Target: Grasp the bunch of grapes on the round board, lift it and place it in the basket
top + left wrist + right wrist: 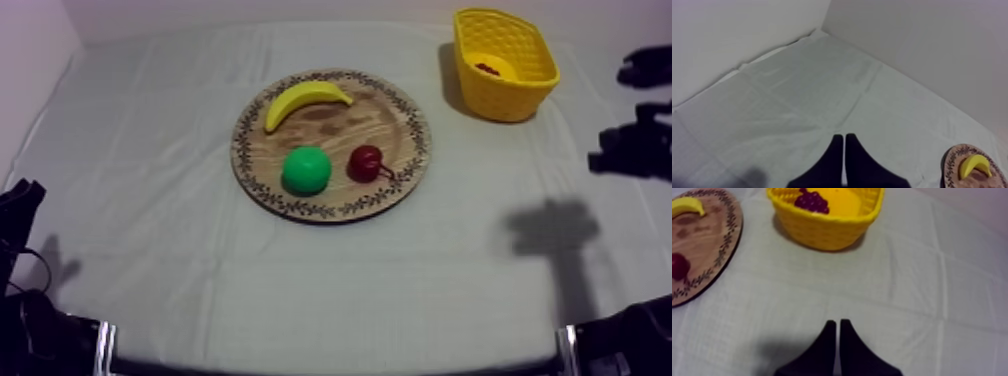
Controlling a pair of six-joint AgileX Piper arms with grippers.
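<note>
Inside the yellow basket point(822, 233), far right, the bunch of grapes point(812, 201) is seen; the right gripper point(837, 322), closed on nothing, is placed nearer it than the left gripper point(844, 136), likewise closed

Cloth point(150, 200): grey-white fabric, matt, softly creased.
Wooden board point(330, 125): pale wood, grain showing, smooth, with a dark pattern along its rim.
Yellow basket point(500, 100): plastic-looking openwork, slight sheen.
Banana point(303, 100): smooth, glossy yellow.
Round object point(306, 170): smooth green, faint shine.
Small red fruit point(365, 162): dark, glossy.
Bunch of grapes point(812, 201): purple, bumpy, dull.
My left gripper point(844, 136) and my right gripper point(838, 322): black, matt, smooth.
</note>
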